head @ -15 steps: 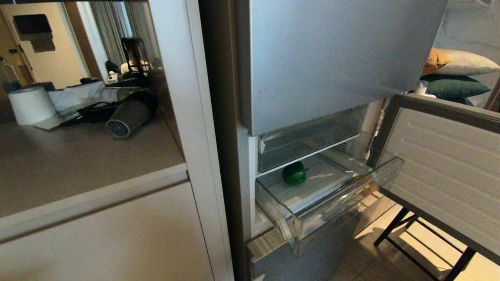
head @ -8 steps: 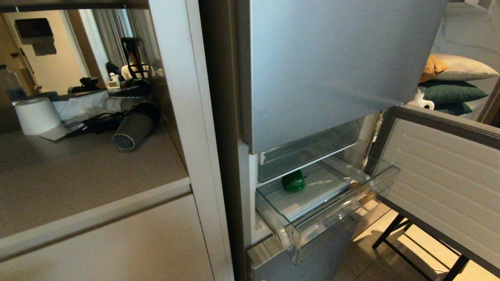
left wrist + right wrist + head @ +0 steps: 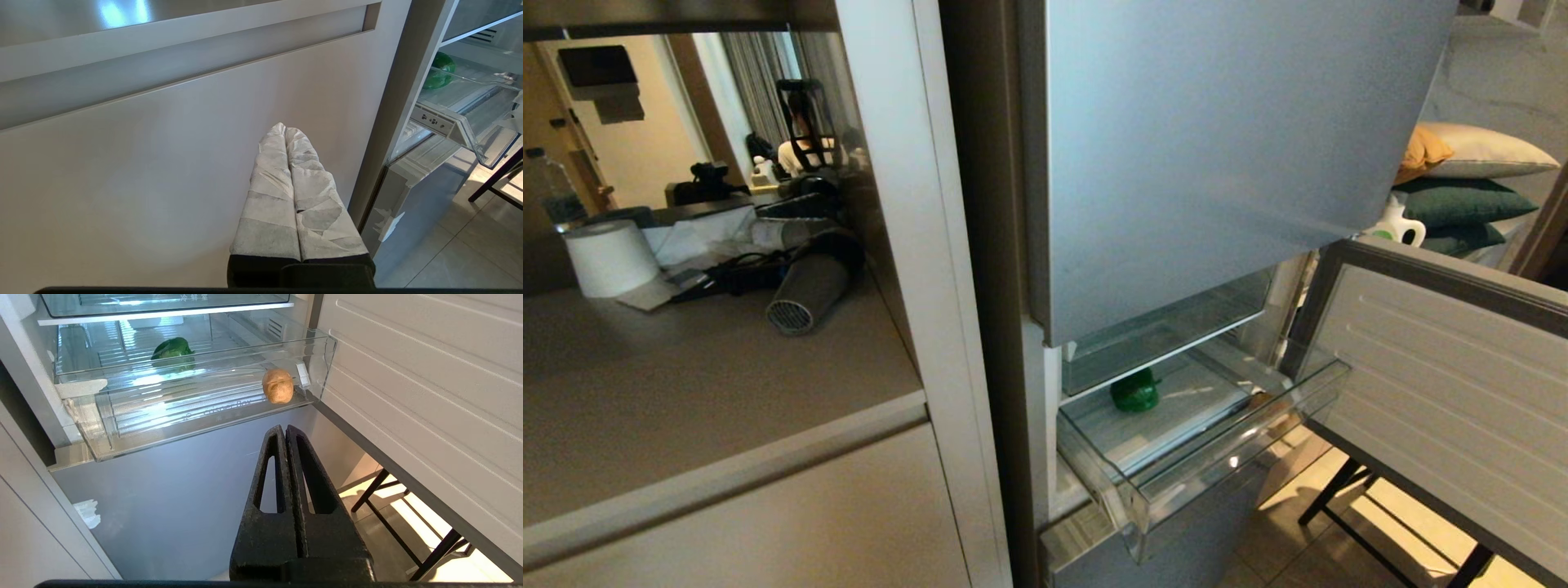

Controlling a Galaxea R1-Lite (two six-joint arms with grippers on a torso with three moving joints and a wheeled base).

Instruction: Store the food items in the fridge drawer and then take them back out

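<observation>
Over on the left, a grey tabletop (image 3: pixel 686 384) carries a roll of white paper (image 3: pixel 609 257), a tangle of black cable and a hair dryer (image 3: pixel 810 282) lying on its side. A pale cabinet post (image 3: pixel 915 286) stands between that and the fridge. The left pincer (image 3: pixel 284 130), its fingers wrapped in white cloth and pressed shut with nothing between them, hangs low in front of the beige cabinet door (image 3: pixel 143 163).

The silver upper fridge door (image 3: pixel 1217 139) is closed. Below it the fridge drawer (image 3: pixel 1176 482) is pulled out, and its clear front wall stands between the pincers and the food. The green bell pepper (image 3: pixel 1134 392) sits deep at the back left, under the shelf above. The potato-like lump (image 3: pixel 278 386) rests at the front right corner, against the front wall.

The right pincer (image 3: pixel 284 430) hangs just below the drawer front, black fingers closed together, holding nothing. To its right the open lower fridge door (image 3: pixel 1445 384) swings out over a black-legged stand (image 3: pixel 1347 514), with stacked pillows (image 3: pixel 1470 188) behind.
</observation>
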